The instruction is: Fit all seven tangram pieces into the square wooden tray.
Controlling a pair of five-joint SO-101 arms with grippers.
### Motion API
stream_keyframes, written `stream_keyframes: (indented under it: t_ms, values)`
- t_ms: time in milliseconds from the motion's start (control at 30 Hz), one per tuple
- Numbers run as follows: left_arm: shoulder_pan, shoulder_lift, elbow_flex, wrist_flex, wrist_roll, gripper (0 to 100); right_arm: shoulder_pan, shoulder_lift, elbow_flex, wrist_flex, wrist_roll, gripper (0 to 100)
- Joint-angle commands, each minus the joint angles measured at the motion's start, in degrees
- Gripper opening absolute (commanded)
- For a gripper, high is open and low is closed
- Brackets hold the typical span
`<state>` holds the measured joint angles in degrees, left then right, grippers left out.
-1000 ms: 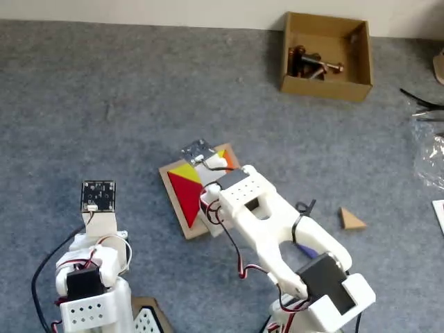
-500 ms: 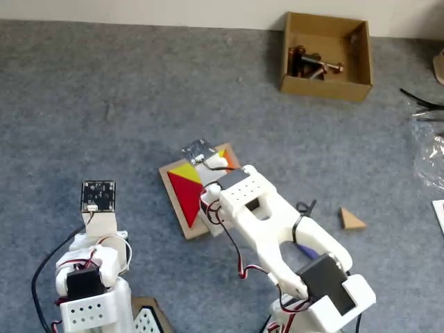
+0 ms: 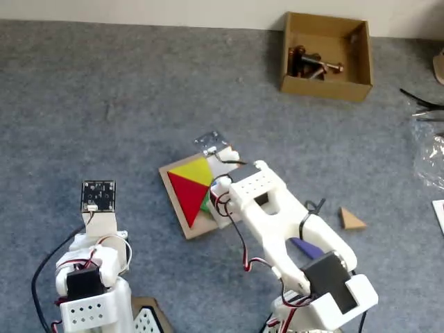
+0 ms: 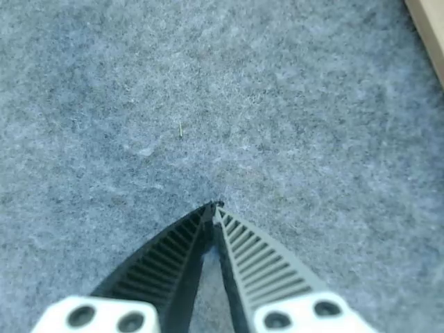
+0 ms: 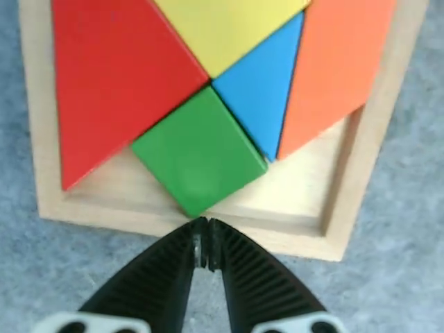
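**Five pieces seated, two still out on the carpet**

The right gripper (image 5: 206,241) has its fingers pressed together with nothing between them. Its tip hangs at the near rim of the wooden tray (image 5: 104,216), just off a corner of the green square (image 5: 198,149). Around the green square lie the red triangle (image 5: 111,76), the yellow triangle (image 5: 222,28), the blue triangle (image 5: 267,104) and an orange piece (image 5: 333,69). Bare wood shows on either side of the green square's corner.

The step in hand looks like tidying the seated pieces. The next move would then be a fetch, which calls for the fingers to spread and the arm to swing away to a loose piece.

In the high view the tray (image 3: 182,225) sits mid-table, square and so without a long axis. It is turned so its sides run roughly 11-to-5 and 2-to-8 o'clock. The red triangle's long side lies along the 9 o'clock rim, with its apex pointing about 2 o'clock into the tray.

A tan triangle (image 3: 352,219) lies well apart at the tray's 3 o'clock. A purple piece (image 3: 305,246) lies at 4 o'clock, partly under the right arm (image 3: 277,222).

The left gripper (image 4: 214,216), likewise pressed together and empty, hangs over the carpet (image 4: 208,90) at the tray's 9 o'clock. A cardboard box (image 3: 326,87) stands far off at 1 o'clock.
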<state>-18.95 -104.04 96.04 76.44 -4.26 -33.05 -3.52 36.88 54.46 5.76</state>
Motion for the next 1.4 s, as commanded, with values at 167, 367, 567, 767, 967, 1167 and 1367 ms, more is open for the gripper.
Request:
stream_keyframes:
  t_ms: [167, 367, 567, 767, 967, 1167, 1367]
  values:
    - [-0.7, -0.3, 1.1, 0.3, 0.5, 1, 1.6, -2.3, -2.4, -6.6, -0.4, 0.4]
    - [-0.7, -0.3, 1.1, 0.3, 0.5, 1, 1.8, -10.0, -3.1, 3.2, -0.2, 0.4]
    - [-0.7, -0.3, 1.1, 0.3, 0.5, 1, 12.6, -28.4, -3.2, 9.1, -0.1, 0.6]
    - [-0.7, -0.3, 1.1, 0.3, 0.5, 1, 25.0, -35.5, -0.8, 18.2, 4.5, 0.6]
    - [-0.7, -0.3, 1.1, 0.3, 0.5, 1, 28.4, -33.2, -0.8, 22.7, 8.4, 0.7]
    - [-0.7, -0.3, 1.1, 0.3, 0.5, 1, 36.6, -30.8, -0.4, 22.9, 10.5, 0.7]
    - [-0.7, -0.3, 1.1, 0.3, 0.5, 1, 39.1, -28.8, 5.9, 24.1, 26.6, 0.7]
